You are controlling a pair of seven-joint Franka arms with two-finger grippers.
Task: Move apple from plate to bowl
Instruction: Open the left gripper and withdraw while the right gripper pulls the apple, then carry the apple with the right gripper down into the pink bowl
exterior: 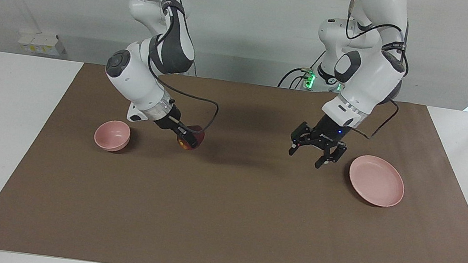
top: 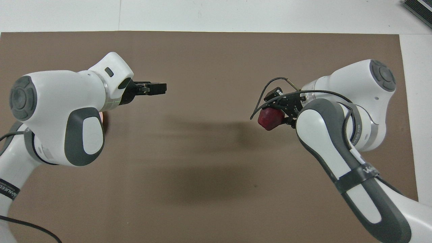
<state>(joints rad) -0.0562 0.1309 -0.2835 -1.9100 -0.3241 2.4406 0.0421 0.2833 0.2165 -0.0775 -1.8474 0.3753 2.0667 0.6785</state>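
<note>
The right gripper [exterior: 187, 139] is clamped on the apple [exterior: 192, 138], holding it low over the brown mat [exterior: 223, 219] between the mat's middle and the bowl [exterior: 112, 135]. In the overhead view the apple [top: 270, 118] shows dark red at the fingers, half tucked under the arm's own forearm.

The step in hand looks like the carry to the bowl. To do it well, the right arm should keep the fruit clear of the bowl's rim, centre it over the opening, then lower before letting go — a release from height could make the apple bounce out or tip such a small, deep bowl. The grip seems to sit on the fruit's side, so the wrist should stay steady on the way.

The left gripper [exterior: 316, 153] hangs with its fingers spread and nothing between them, over the mat just beside the plate [exterior: 376, 180], which lies bare toward the left arm's end. This arm is moving toward the plate.

Nothing stands between apple and bowl — only a loose black cable [exterior: 210, 106] looping off the right wrist, which could snag.
</note>
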